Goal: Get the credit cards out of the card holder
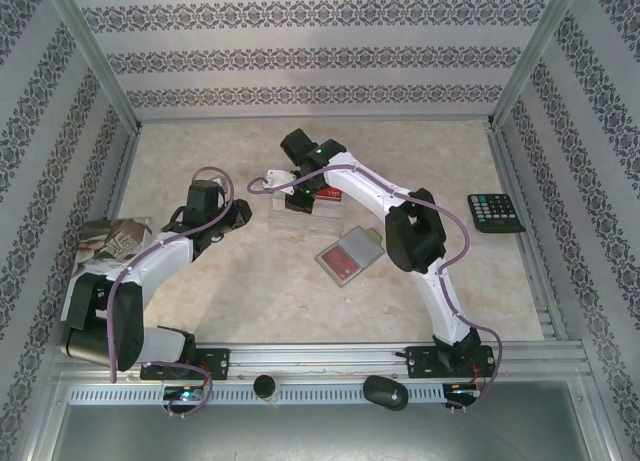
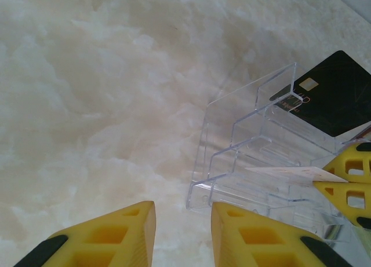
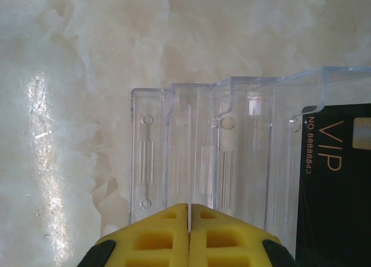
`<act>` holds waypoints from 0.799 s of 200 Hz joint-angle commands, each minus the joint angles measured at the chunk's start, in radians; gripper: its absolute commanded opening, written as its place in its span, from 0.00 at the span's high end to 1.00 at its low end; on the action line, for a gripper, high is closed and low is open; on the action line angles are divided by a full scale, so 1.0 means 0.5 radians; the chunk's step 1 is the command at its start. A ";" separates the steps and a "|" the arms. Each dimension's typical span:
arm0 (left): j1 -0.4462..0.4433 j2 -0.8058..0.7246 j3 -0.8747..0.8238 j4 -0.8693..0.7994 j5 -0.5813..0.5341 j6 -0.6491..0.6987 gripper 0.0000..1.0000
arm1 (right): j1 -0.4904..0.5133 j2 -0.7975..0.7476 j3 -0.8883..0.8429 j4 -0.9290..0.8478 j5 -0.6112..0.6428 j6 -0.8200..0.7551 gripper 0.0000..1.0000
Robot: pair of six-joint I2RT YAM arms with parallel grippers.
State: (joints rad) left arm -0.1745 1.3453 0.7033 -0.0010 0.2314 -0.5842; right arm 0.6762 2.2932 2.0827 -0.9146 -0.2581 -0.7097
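The card holder is a clear tiered plastic stand at mid-table, also in the right wrist view. A black credit card with gold "VIP" lettering stands in its back tier. My right gripper hangs over the holder, shut on a thin pale card seen edge-on; the left wrist view shows that card flat between the right fingers. My left gripper is open beside the holder's left corner, nothing between its fingers.
A flat red and grey piece lies on the table in front of the holder. A black calculator sits at the right wall. A printed booklet lies at the left under the left arm.
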 commanded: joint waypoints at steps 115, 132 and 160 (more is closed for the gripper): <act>0.031 -0.058 -0.032 -0.019 0.038 0.016 0.69 | 0.047 0.032 0.039 0.019 0.071 0.100 0.87; 0.033 -0.058 -0.035 -0.013 0.048 0.009 0.69 | 0.049 0.003 0.023 0.054 0.083 0.110 0.86; 0.031 -0.059 -0.036 -0.004 0.057 0.005 0.69 | 0.048 -0.055 -0.032 0.145 0.143 0.131 0.85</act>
State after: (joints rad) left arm -0.1745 1.3396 0.6975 -0.0006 0.2401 -0.5846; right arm 0.6918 2.3272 2.0930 -0.8841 -0.2211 -0.6689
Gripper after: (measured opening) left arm 0.308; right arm 0.146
